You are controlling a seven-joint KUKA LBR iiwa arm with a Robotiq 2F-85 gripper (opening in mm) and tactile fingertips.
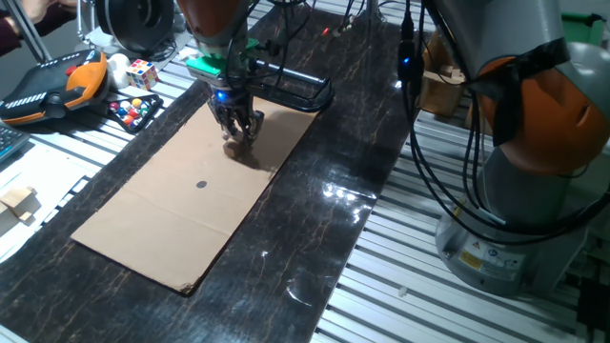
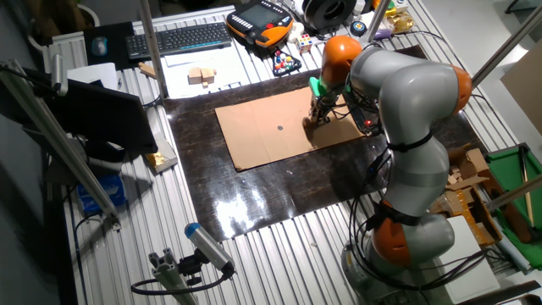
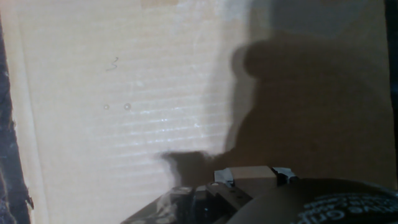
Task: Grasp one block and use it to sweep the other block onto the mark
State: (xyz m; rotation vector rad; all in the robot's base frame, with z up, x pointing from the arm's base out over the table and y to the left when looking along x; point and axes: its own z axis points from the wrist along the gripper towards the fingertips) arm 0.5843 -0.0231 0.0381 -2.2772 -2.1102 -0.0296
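Observation:
A tan cardboard sheet lies on the dark table, and the mark is a small dark dot near its middle. The mark also shows in the other fixed view. My gripper stands low over the cardboard's right half, to the right of the mark. In the hand view my gripper is shut on a small wooden block held between the fingertips. A tan strip at that view's top edge may be the other block. The fixed views do not show the other block clearly.
A Rubik's cube, a tray of coloured balls and an orange pendant lie beyond the cardboard's left end. A black frame sits just behind the gripper. Loose wooden pieces lie at the left, and the arm's base stands at the right.

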